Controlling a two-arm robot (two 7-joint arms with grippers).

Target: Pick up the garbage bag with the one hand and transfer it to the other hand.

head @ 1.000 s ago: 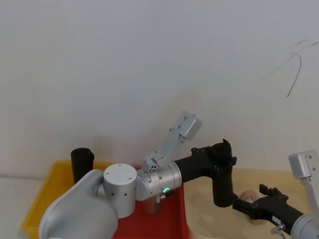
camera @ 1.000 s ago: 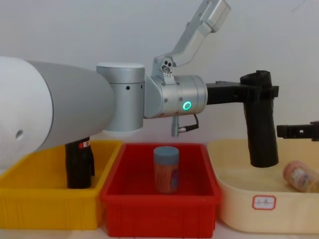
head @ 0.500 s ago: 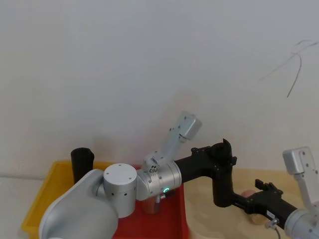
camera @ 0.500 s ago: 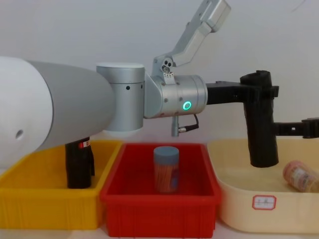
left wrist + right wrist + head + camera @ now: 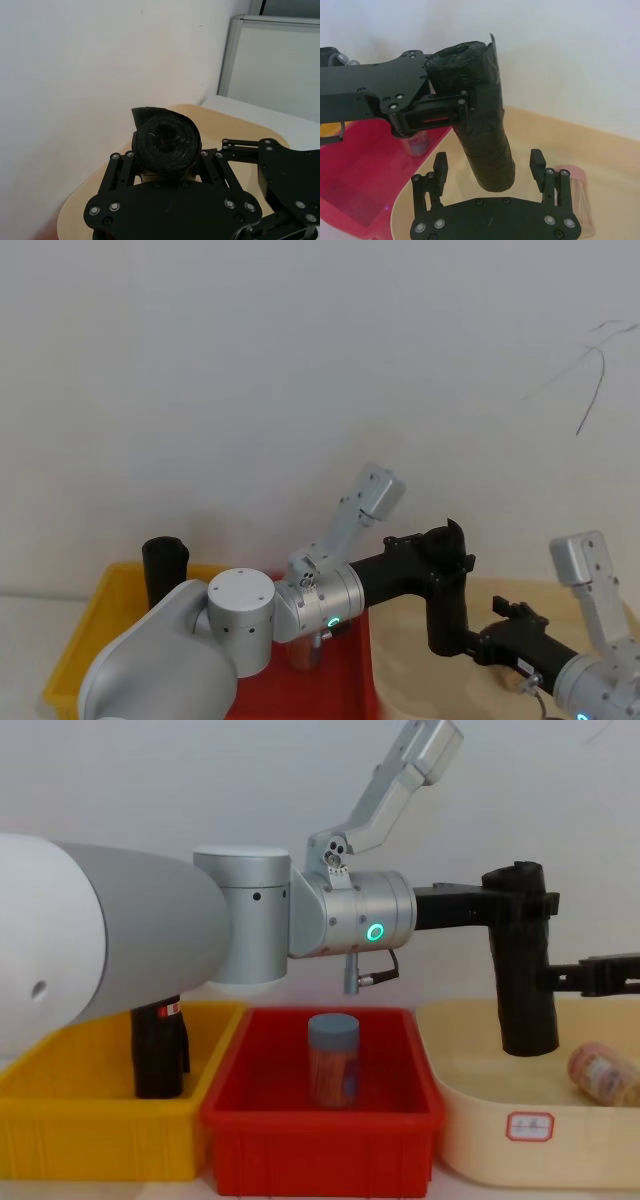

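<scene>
The garbage bag (image 5: 447, 602), a plain black roll, hangs upright above the beige tub (image 5: 530, 1125). My left gripper (image 5: 444, 558), on the arm with the green ring (image 5: 375, 932), is shut on the roll's upper part (image 5: 519, 905). In the left wrist view the roll's end (image 5: 166, 142) sits between the left fingers. My right gripper (image 5: 488, 160) is open, one finger on each side of the roll's lower half (image 5: 490, 155), with gaps showing. In the chest view the right gripper (image 5: 560, 977) comes in from the right at mid-height of the bag (image 5: 527, 995).
A red bin (image 5: 320, 1120) holds an upright jar (image 5: 332, 1060). A yellow bin (image 5: 90, 1125) on the left holds another black roll (image 5: 158, 1055) with a red label. A pink-capped jar (image 5: 603, 1072) lies in the beige tub, below the right gripper.
My right gripper has moved left toward the bag, until its open fingers flank the roll's lower half. The left arm and the bag have stayed still.
</scene>
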